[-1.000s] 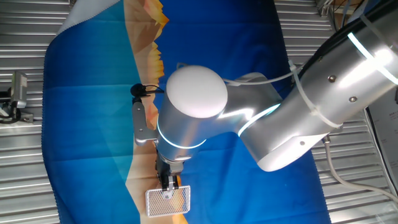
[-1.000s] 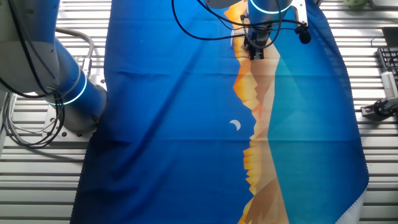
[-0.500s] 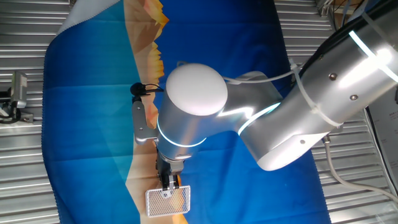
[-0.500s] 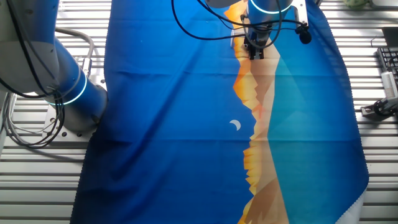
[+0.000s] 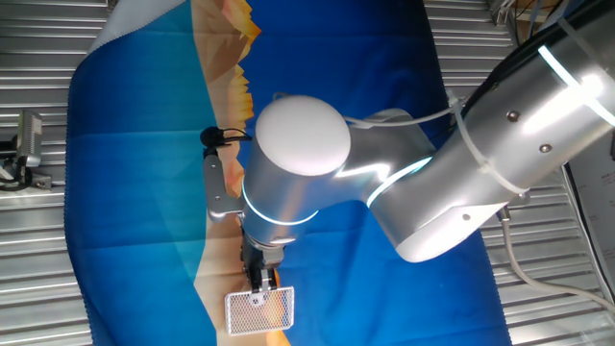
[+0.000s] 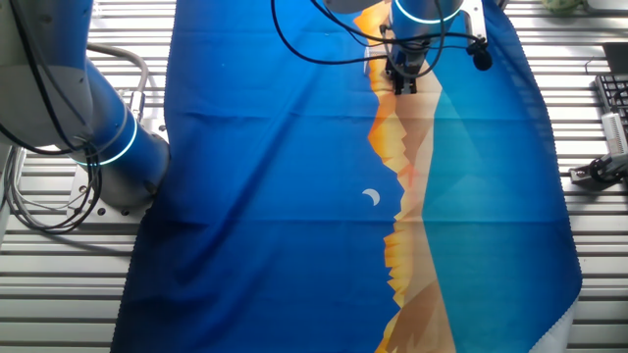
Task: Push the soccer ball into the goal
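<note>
The goal, a small white-framed box with whitish mesh, lies at the near edge of the blue cloth in one fixed view. My gripper points down at its upper rim, fingertips together and right at the frame. A small white ball with dark spots shows at the mesh just below the fingertips; it is the soccer ball. In the other fixed view the gripper hangs at the top edge over the orange print, and the goal is partly in view there, behind the gripper.
A blue cloth with an orange mountain print and a white crescent covers the slatted metal table. The arm's base stands at the cloth's left edge. A black cable clip sits on the wrist. Small devices lie off the cloth.
</note>
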`<state>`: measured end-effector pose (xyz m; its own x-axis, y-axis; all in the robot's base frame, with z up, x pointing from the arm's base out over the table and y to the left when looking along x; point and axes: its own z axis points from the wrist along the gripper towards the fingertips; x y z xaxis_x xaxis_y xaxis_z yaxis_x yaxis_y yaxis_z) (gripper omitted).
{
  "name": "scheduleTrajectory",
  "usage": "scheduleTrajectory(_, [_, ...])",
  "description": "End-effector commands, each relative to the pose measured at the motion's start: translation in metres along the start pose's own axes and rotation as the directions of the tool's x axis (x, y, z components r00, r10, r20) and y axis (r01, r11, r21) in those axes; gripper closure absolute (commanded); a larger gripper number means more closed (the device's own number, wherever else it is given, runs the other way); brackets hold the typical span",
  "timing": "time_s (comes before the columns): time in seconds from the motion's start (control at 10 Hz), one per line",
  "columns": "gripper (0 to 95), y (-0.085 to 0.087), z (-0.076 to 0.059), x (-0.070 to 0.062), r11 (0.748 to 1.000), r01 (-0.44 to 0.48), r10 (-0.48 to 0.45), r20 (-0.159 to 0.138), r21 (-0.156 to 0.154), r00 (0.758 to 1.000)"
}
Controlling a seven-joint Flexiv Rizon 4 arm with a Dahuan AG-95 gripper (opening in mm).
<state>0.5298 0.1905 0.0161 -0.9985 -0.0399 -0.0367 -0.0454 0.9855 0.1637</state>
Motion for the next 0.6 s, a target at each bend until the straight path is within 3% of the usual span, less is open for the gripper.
scheduleTrajectory(0.1, [95.0, -0.007, -0.004, 0.003, 1.0, 0.009, -0.009, 0.0, 0.006, 1.0])
scheduleTrajectory(0.2, [95.0, -0.01, -0.006, 0.003, 1.0, 0.01, -0.01, 0.004, 0.01, 1.0])
scheduleTrajectory(0.4, [95.0, -0.015, -0.008, 0.004, 0.993, 0.035, -0.037, 0.015, 0.11, 0.999])
scheduleTrajectory(0.6, [95.0, -0.023, -0.01, 0.004, 0.988, 0.053, -0.055, 0.008, 0.148, 0.998])
